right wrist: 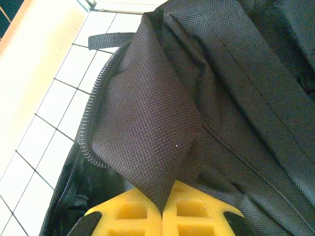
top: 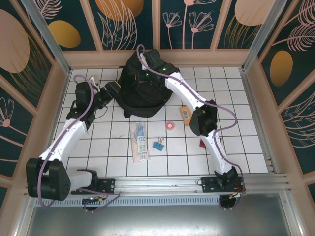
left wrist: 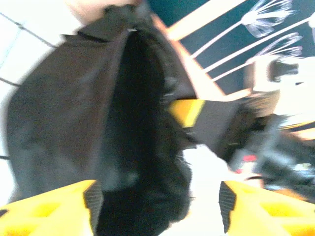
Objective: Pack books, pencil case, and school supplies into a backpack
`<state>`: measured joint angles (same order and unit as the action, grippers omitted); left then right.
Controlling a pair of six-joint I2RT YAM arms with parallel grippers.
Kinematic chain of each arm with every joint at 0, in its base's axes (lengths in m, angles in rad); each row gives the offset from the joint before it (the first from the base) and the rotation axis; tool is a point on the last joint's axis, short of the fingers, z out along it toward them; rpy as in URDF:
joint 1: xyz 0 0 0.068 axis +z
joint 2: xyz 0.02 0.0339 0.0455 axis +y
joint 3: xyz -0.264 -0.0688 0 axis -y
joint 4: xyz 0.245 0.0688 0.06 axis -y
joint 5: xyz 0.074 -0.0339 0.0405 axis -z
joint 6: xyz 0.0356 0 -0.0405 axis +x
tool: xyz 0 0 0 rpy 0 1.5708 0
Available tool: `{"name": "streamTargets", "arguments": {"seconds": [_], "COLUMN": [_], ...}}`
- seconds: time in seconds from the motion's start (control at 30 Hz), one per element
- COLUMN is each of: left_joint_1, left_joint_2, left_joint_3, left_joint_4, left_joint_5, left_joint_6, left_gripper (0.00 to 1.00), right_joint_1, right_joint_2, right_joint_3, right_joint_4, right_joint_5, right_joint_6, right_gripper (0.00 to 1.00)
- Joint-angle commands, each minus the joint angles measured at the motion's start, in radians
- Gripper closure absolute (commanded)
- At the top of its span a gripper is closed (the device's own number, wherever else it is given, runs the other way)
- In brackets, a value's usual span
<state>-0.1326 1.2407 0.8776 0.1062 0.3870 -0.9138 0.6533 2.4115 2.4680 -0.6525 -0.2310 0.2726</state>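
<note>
The black backpack lies at the back of the tiled table, its zip mouth gaping. My right gripper is shut on a fold of the backpack beside the zip. My left gripper is open at the bag's left edge, with the dark fabric of the backpack bulging between its fingers, blurred. In front of the bag lie the pencil case, a blue binder clip and a pink disc. An orange book and a dark red book lie partly under the right arm.
Wooden walls with dark floral panels close the table in at the back and on both sides. A metal rail runs along the near edge, where both arm bases sit. White tiles lie bare in front of the pencil case.
</note>
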Motion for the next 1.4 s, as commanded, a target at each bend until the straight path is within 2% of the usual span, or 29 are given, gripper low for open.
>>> {"name": "streamTargets", "arguments": {"seconds": [0.0, 0.1, 0.27, 0.4, 0.53, 0.87, 0.93, 1.07, 1.13, 1.17, 1.27, 1.37], "left_joint_1": [-0.021, -0.051, -0.104, -0.133, -0.137, -0.141, -0.142, -0.147, -0.151, -0.150, -0.151, -0.152], "left_joint_2": [0.061, 0.117, 0.211, 0.270, 0.308, 0.374, 0.385, 0.406, 0.414, 0.414, 0.397, 0.378], "left_joint_3": [-0.031, -0.031, -0.023, 0.002, 0.026, 0.123, 0.140, 0.158, 0.167, 0.171, 0.172, 0.170], "left_joint_4": [0.179, 0.243, 0.364, 0.387, 0.365, 0.316, 0.298, 0.296, 0.304, 0.308, 0.332, 0.356], "left_joint_5": [0.168, 0.186, 0.227, 0.227, 0.219, 0.200, 0.195, 0.200, 0.205, 0.201, 0.177, 0.136], "left_joint_6": [-0.120, -0.160, -0.233, -0.248, -0.239, -0.219, -0.212, -0.213, -0.227, -0.239, -0.282, -0.328], "left_gripper": [0.47, 0.55, 0.56, 0.60, 0.63, 0.63, 0.69, 0.97, 1.00, 1.00, 1.00, 1.00], "right_joint_1": [-0.002, -0.007, -0.009, -0.008, -0.008, -0.007, -0.006, -0.006, -0.007, -0.006, -0.001, -0.010], "right_joint_2": [-0.061, -0.057, -0.049, -0.041, -0.040, -0.037, -0.038, -0.040, -0.041, -0.045, -0.077, -0.142], "right_joint_3": [0.051, 0.051, 0.051, 0.051, 0.052, 0.049, 0.047, 0.047, 0.048, 0.048, 0.046, 0.023], "right_joint_4": [0.084, 0.087, 0.090, 0.090, 0.089, 0.073, 0.068, 0.063, 0.058, 0.052, 0.028, 0.018], "right_joint_5": [-0.023, -0.034, -0.051, -0.064, -0.074, -0.090, -0.092, -0.098, -0.109, -0.100, 0.010, 0.094], "right_joint_6": [0.017, 0.026, 0.039, 0.047, 0.050, 0.045, 0.044, 0.038, 0.030, 0.025, -0.003, -0.022], "right_gripper": [1.00, 1.00, 1.00, 1.00, 1.00, 1.00, 1.00, 1.00, 1.00, 0.96, 0.69, 0.50]}}
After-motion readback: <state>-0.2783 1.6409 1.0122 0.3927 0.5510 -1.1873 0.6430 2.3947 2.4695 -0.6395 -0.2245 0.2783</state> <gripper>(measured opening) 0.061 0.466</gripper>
